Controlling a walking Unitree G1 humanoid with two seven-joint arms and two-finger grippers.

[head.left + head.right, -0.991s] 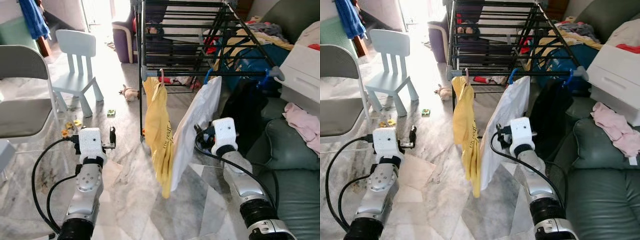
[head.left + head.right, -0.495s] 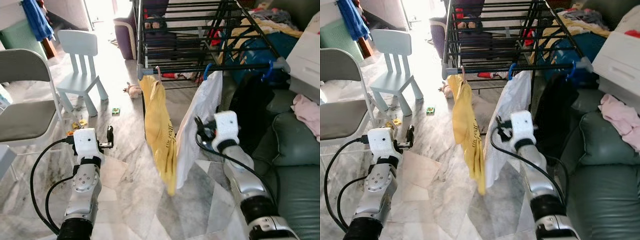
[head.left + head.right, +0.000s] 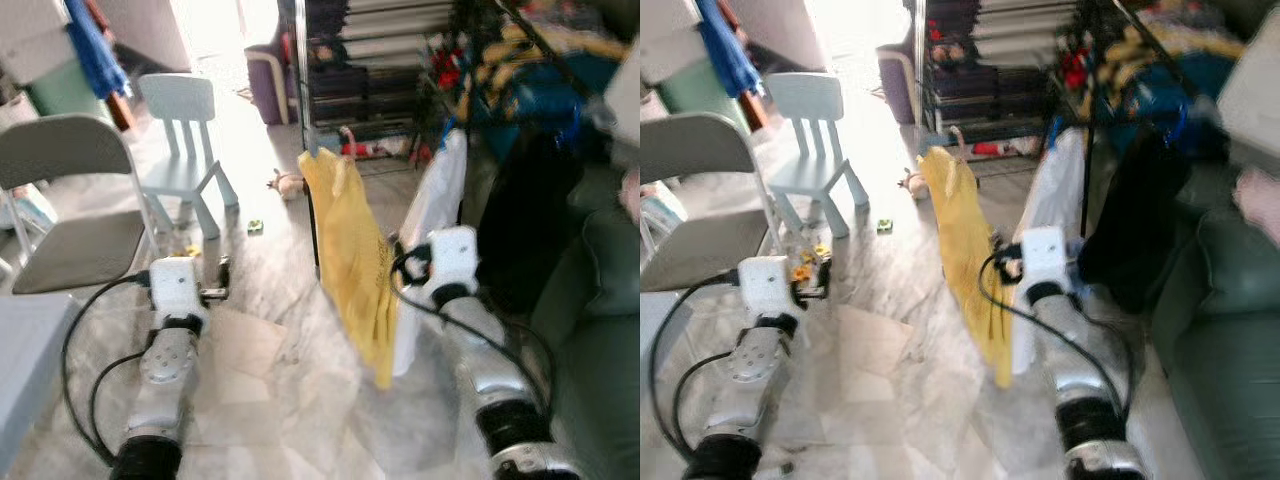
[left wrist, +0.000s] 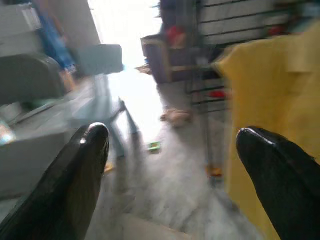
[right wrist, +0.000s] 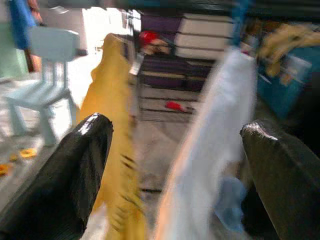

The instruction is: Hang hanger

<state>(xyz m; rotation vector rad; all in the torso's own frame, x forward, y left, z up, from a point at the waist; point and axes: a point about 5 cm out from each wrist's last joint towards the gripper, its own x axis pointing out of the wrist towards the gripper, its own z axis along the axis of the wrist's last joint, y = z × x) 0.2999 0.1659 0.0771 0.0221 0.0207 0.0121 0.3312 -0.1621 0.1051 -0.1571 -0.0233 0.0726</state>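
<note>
A yellow shirt (image 3: 355, 250) hangs from the front bar of the black drying rack (image 3: 380, 60). A white garment (image 3: 440, 195) hangs beside it on a blue hanger, and a black garment (image 3: 520, 200) hangs further right. My right gripper (image 5: 175, 160) is open and holds nothing; it sits low in front of the white garment (image 5: 210, 130). My left gripper (image 4: 172, 165) is open and holds nothing. It is raised over the marble floor, left of the yellow shirt (image 4: 270, 95). All views are blurred.
A light blue child's chair (image 3: 185, 130) and a grey folding chair (image 3: 70, 200) stand to the left. A green sofa (image 3: 600, 300) runs along the right. Small toys (image 3: 285, 183) lie on the floor by the rack. A pale surface (image 3: 25, 370) shows at the lower left.
The whole picture has shifted and blurred, so the camera has moved; the rack now sits higher and further right. Both arms keep much the same pose, grippers still open.
</note>
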